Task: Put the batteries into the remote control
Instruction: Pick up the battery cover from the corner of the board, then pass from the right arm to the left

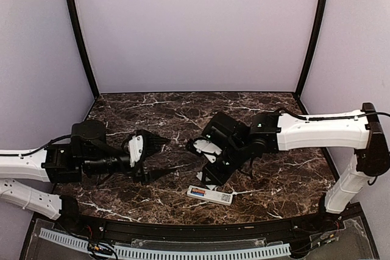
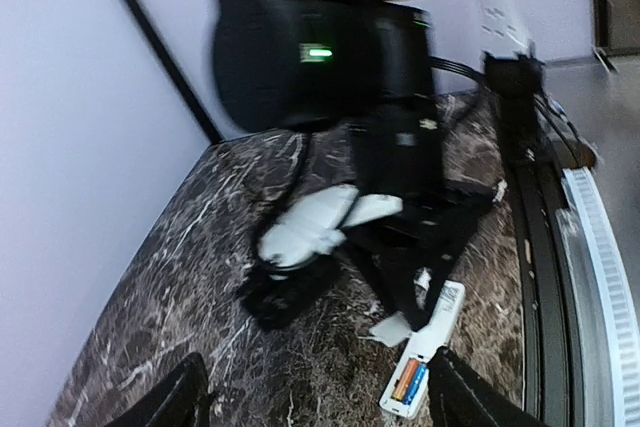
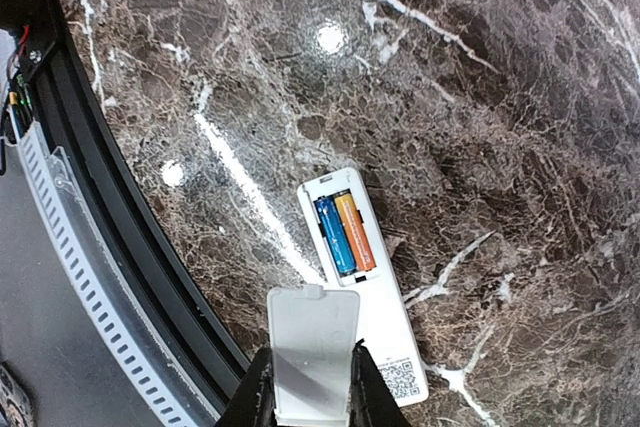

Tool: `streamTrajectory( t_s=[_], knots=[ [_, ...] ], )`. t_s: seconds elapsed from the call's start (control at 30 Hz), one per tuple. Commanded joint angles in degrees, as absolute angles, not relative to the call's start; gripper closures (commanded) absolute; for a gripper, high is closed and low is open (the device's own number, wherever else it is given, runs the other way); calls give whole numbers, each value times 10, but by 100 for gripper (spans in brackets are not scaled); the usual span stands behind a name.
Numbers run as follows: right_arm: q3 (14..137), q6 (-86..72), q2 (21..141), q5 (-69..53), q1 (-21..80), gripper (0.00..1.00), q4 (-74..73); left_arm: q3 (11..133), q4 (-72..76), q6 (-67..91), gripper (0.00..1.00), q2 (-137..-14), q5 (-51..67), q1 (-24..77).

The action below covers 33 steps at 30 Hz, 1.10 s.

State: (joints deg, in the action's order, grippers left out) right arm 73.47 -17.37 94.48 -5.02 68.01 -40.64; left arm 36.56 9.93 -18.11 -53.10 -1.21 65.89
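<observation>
The remote control lies label side up on the marble near the table's front edge, its compartment uncovered. The batteries, one blue and one orange, sit side by side inside it. My right gripper is shut on the small flat white cover and holds it just above the remote's label end. In the top view the remote lies just below the right gripper. My left gripper hovers open to the left, with nothing between its fingers. Its wrist view shows the remote and the cover.
A black rail and a white slotted strip run along the table's front edge, close to the remote. Pale walls close in the back and sides. Dark marble spreads out behind the two arms.
</observation>
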Motion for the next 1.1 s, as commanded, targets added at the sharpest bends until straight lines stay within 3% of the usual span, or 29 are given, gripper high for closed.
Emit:
streamTrajectory(
  t_s=[0.0,0.1,0.23,0.57,0.87,1.07],
  knots=[
    [729,-135,915,-82,673,87,-415,423,-116,-467,26,-581,25,716],
    [734,-125,911,-93,673,87,-414,435,-138,-581,26,-637,-43,752],
    [736,-115,911,-109,673,87,-400,433,-57,-673,31,-688,-86,768],
    [730,-103,907,-135,673,87,-388,441,39,-689,47,-752,-131,769],
    [737,-105,909,-139,673,86,-386,410,110,-703,43,-736,-112,767],
    [740,-115,908,-151,672,86,-379,391,113,-686,46,-704,-91,753]
  ],
)
